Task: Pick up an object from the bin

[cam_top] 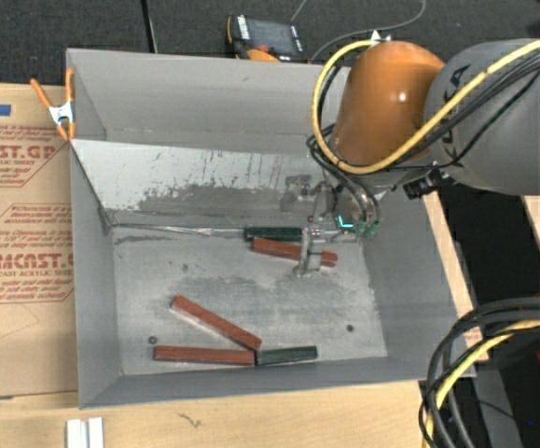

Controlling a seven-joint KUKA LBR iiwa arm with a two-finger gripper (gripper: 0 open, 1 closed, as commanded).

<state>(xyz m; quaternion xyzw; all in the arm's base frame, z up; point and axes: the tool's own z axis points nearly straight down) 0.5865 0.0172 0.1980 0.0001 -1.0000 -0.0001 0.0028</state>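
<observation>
Hovering at the back right of the grey bin (195,96), the gripper (309,258) sits directly over a red-brown stick (274,246); contact or not, cannot tell. Whether the claw is wide or narrow cannot be told from this angle either. The stick's long axis runs left-right, tilted slightly down to the right, and the claw crosses it near its right end, so most of its length lies to the claw's left. A dark green stick (271,235) lies just behind it, parallel, touching or nearly so; judged the crowding risk for a clean grab. Well apart, near the front wall: a diagonal red-brown stick (212,321), a flat red-brown stick (202,354), a second dark green stick (288,353). No readable writing on any stick
</observation>
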